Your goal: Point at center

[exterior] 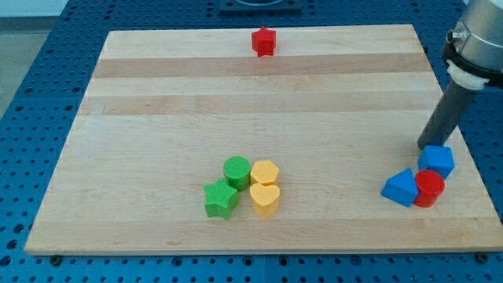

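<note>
Wooden board [157, 94], pale planks, on blue perforated table [31, 47]. Items: red star-shaped block [264, 41] at the view's top edge; green cylinder [236, 170], green star block [221, 200], yellow hexagonal block [265, 171] and yellow heart block [265, 199] clustered at lower centre; blue cube, blue triangular block [401, 188] and red cylinder [429, 188] at lower right. Dark rod tip [428, 146] just behind the blue cube, apparently touching; no pincer fitted, nothing held. Board centre lies bare, well left of the tip: travel straight there, above both clusters, disturbing nothing
</note>
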You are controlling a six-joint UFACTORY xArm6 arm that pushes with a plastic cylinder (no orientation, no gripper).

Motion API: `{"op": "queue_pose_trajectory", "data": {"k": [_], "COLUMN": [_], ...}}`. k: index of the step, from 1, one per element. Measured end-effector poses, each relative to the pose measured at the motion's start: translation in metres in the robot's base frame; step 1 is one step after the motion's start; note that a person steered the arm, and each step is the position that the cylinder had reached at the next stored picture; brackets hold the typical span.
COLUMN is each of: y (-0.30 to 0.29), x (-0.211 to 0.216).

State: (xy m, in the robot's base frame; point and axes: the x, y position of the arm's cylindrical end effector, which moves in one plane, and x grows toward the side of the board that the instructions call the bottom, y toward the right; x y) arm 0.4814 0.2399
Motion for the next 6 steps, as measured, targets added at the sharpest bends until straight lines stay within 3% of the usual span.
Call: {"op": "queue_pose_trajectory", "data": {"k": [2, 4, 6], "y": [-0.001, -0.064, -0.101], "x": [-0.001, -0.056, -0.07]}}
